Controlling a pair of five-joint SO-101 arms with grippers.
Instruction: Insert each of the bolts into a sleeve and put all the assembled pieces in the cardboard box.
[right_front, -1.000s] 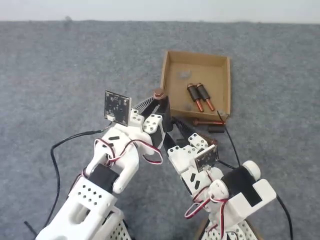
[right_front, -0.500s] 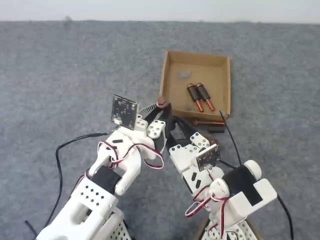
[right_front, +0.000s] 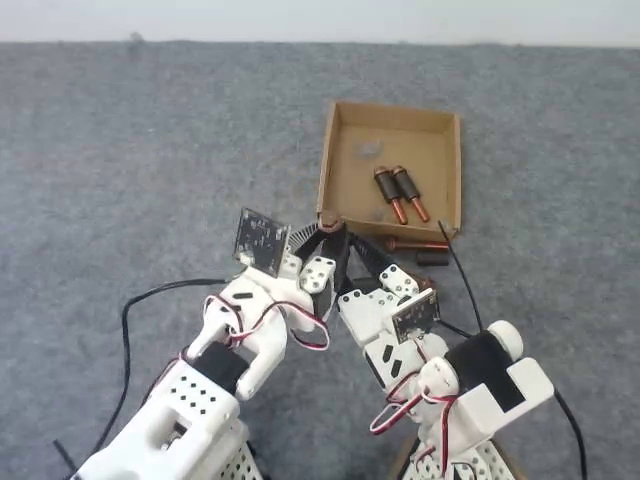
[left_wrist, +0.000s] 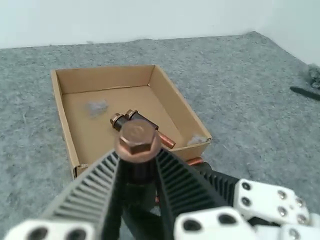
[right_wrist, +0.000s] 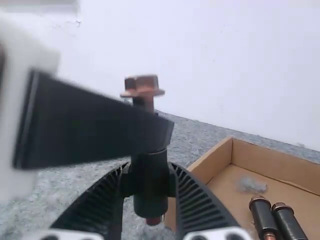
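- Left gripper (left_wrist: 137, 159) clamps a bolt (left_wrist: 137, 139) under its head, beside the box (right_front: 328, 150) corner.
- Right gripper (right_wrist: 149, 174) clamps the sleeve (right_wrist: 150, 195) around that bolt's shank.
- Two assembled pieces (right_front: 398, 193) lie in the box; a loose bolt (right_front: 415, 243) and loose sleeve (right_front: 432, 259) lie just outside.

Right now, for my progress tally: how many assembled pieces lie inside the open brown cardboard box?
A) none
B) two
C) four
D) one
B: two black sleeves with copper bolts lie side by side in the open brown cardboard box.
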